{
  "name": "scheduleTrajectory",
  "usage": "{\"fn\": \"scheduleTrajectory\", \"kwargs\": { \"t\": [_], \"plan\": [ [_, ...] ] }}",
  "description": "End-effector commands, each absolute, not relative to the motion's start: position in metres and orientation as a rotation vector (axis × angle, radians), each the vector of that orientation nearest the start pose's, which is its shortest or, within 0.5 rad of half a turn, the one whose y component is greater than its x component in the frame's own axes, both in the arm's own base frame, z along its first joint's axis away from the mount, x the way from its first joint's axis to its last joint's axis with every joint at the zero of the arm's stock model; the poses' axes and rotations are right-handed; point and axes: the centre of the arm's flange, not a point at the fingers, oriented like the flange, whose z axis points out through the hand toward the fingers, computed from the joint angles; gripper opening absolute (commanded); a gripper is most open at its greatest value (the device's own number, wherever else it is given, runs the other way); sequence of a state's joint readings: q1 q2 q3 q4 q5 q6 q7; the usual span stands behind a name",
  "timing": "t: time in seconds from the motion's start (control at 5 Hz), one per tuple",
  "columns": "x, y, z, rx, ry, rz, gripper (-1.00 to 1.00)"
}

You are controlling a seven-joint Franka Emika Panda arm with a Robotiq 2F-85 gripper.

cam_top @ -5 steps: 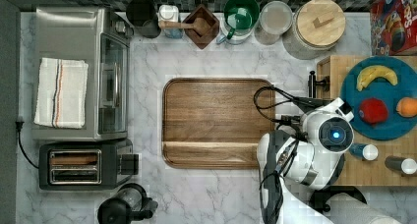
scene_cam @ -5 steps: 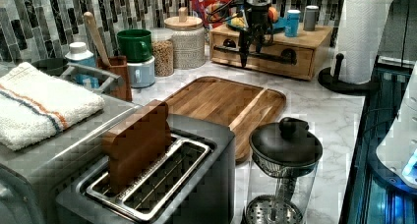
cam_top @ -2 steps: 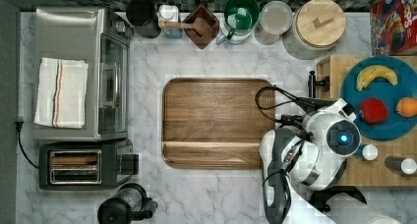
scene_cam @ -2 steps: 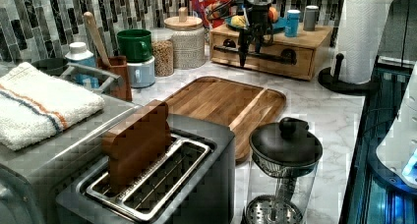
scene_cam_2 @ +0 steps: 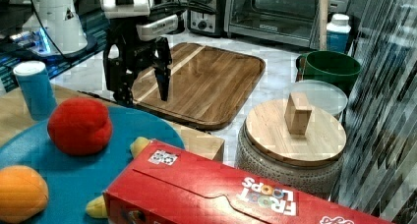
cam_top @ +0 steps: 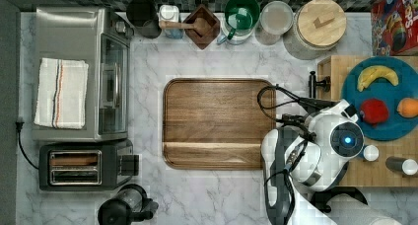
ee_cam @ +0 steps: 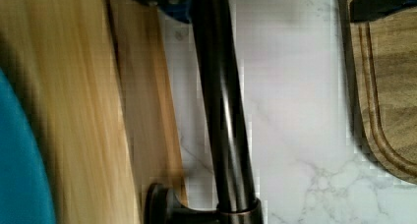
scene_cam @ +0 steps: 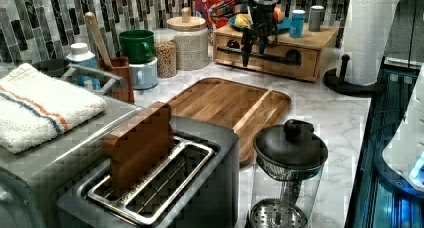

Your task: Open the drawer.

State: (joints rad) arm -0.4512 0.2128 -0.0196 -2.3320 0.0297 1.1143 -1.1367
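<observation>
The drawer (scene_cam: pixel 306 64) is a light bamboo front set in a low box, and in the left view it looks flush with that box. Its long black bar handle (scene_cam: pixel 272 56) runs along the front. In the wrist view the handle (ee_cam: pixel 223 111) lies close beside the pale drawer front (ee_cam: pixel 145 116). My gripper (scene_cam: pixel 251 44) hangs at the handle, open, with one dark finger on each side of the bar and nothing clamped. In the right view the gripper (scene_cam_2: pixel 143 89) points down just past the box's edge. In the top view one handle end (cam_top: pixel 313 82) pokes out from under my arm.
A teal plate (cam_top: pixel 392 131) with a banana and two round fruits sits on the box, beside a blue cup (scene_cam_2: pixel 35 89). The brown cutting board (cam_top: pixel 217 121) lies just in front of the drawer. A paper towel holder (scene_cam: pixel 369 38) stands at the left view's right.
In the top view my arm has barely moved. The drawer and the other objects have not moved.
</observation>
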Motion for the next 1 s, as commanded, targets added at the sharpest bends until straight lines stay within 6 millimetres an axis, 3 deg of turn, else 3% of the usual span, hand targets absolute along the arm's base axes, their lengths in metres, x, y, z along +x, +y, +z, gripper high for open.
{"fn": "scheduleTrajectory", "kwargs": {
  "t": [0.2,0.4,0.6,1.0],
  "plan": [
    [0.516,0.009,0.267,-3.061,-0.177,-0.156,1.00],
    [0.514,0.027,0.273,-3.069,-0.159,-0.144,1.00],
    [0.515,0.034,0.286,-3.074,-0.138,-0.090,1.00],
    [0.515,0.034,0.286,-3.074,-0.138,-0.090,1.00]
  ]
}}
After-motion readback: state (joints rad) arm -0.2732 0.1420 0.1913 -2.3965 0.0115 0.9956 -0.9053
